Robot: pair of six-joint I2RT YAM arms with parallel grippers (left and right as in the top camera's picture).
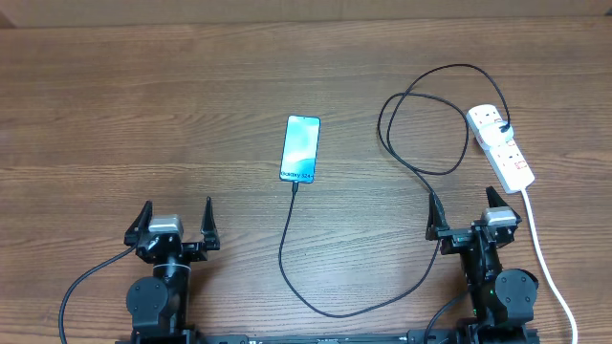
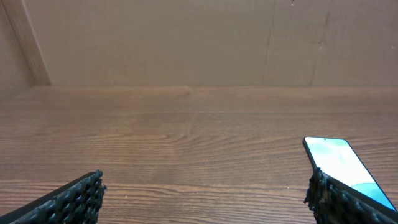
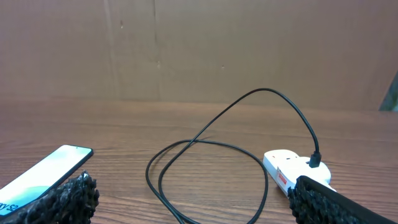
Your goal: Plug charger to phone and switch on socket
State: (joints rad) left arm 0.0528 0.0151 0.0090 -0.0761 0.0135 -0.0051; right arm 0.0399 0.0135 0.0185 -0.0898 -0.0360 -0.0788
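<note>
Left gripper: jaws spread wide, nothing between them.
Right gripper: jaws likewise wide and empty.
Phone: lay flat on the table with its screen lit, ahead and to the right of the left gripper and well apart from it.
Charger: its small tip met the phone's near short edge (seating too small to confirm). The slack curved between the two grippers and looped ahead of the right one. The black plug sat in the socket.
Socket: near, ahead and slightly right of the right gripper. Its white cord trailed back past that gripper's right side.
Handling, phone: judged slim, rigid and light, with a slick, breakable glass face; best taken across the long edges.
Handling, charger: judged limp and light; grip the stiff tip housing, not the cord.
Handling, socket: judged hard plastic, light enough to skate; press straight down on the red switch (brace the body if it slid).
Count: one phone, one charger, one socket, one white cord, two grippers; the switches were too small to count.
</note>
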